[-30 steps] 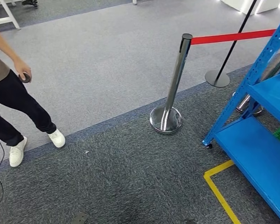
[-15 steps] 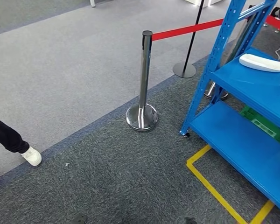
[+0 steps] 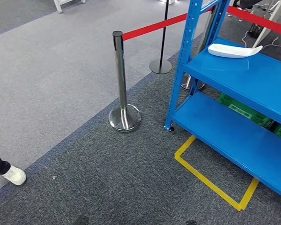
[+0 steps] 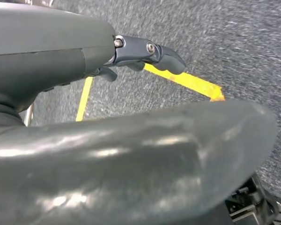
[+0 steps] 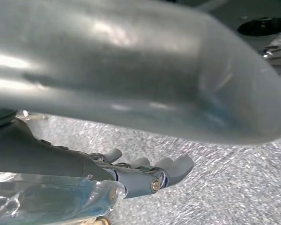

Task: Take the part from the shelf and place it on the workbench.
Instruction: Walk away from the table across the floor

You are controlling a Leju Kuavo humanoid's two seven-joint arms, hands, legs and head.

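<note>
A long white part (image 3: 234,50) lies on the upper board of the blue shelf (image 3: 259,79) at the right of the head view. My left hand (image 4: 96,140) hangs over grey carpet and yellow floor tape, its fingers (image 4: 150,50) stretched out and holding nothing. My right hand (image 5: 132,75) also hangs above the carpet with its fingers (image 5: 157,173) straight and apart, nothing in them. Both hands are well away from the shelf and the part.
A chrome barrier post (image 3: 121,79) with a red belt (image 3: 150,27) stands left of the shelf's front leg. Yellow tape (image 3: 210,183) marks the floor before the lower board (image 3: 238,140). A green crate (image 3: 245,110) sits behind. A person's white shoe (image 3: 14,175) is at far left.
The camera has swung to the right: the blue shelf and white part now take up more of the picture, while the post and the person have slid leftward.
</note>
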